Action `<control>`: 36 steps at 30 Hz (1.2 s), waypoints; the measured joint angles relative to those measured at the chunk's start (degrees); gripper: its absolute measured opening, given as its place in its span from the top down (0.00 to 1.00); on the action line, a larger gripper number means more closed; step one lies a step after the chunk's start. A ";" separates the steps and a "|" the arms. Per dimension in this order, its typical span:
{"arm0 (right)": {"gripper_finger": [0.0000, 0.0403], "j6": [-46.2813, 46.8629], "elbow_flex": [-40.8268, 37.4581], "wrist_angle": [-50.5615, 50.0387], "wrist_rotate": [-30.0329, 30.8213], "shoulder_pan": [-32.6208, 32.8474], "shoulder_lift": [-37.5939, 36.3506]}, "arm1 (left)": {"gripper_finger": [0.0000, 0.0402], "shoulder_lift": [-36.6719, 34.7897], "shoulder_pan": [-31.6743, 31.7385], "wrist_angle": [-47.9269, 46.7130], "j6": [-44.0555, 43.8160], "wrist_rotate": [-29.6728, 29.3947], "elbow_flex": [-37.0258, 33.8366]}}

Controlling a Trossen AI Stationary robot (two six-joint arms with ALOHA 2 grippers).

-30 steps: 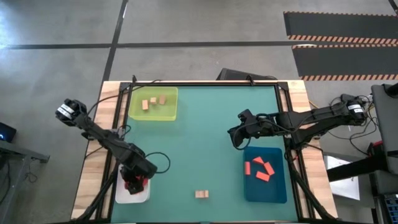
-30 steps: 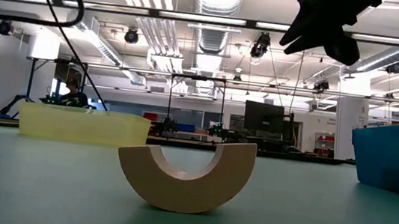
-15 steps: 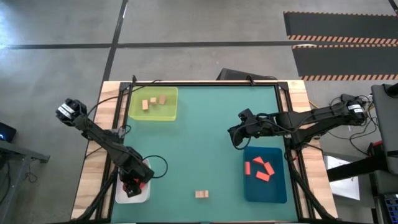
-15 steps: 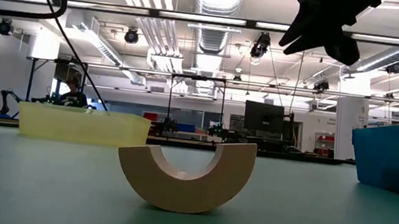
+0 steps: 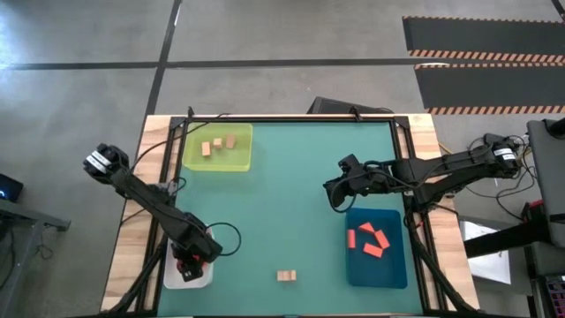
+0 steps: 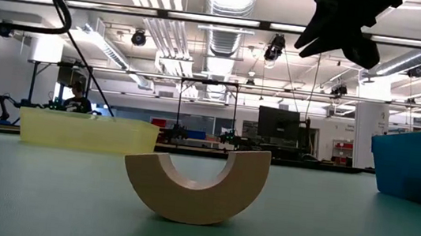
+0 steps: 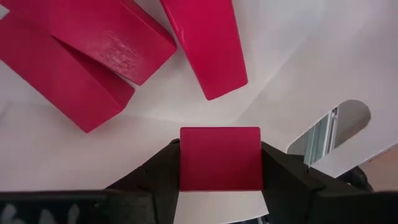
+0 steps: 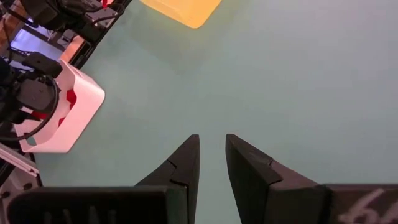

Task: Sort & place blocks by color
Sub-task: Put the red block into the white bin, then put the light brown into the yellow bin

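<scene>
Left wrist view — red block (image 7: 220,158) between jaws (gripped).

The red blocks (image 7: 124,43) in the white tray (image 7: 298,68) look like painted wood with a slight sheen, and the one between the left gripper's (image 7: 220,163) matt black fingers (image 7: 155,174) shows the same smooth coat. The tray itself looks like smooth, glossy plastic. The tan arch block (image 6: 196,181) is bare wood with a dull finish, resting on a matt green table mat (image 5: 291,203) framed by pale raw wood (image 5: 124,256).
</scene>
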 joint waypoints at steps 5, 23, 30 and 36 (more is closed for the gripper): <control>0.83 0.00 0.00 -0.02 -0.01 0.00 0.00 | 0.54 0.47 0.00 -0.02 0.00 -0.08 0.02; 0.83 4.47 0.00 3.93 -7.55 2.25 0.00 | 0.46 -2.25 0.04 -0.07 1.35 -0.91 2.96; 0.83 7.53 0.04 11.37 -7.55 6.36 0.35 | 0.46 -7.51 0.42 0.06 3.46 -4.43 4.95; 0.83 7.39 4.43 12.22 -7.39 10.16 3.89 | 0.46 -11.28 2.66 0.10 7.48 -9.28 6.12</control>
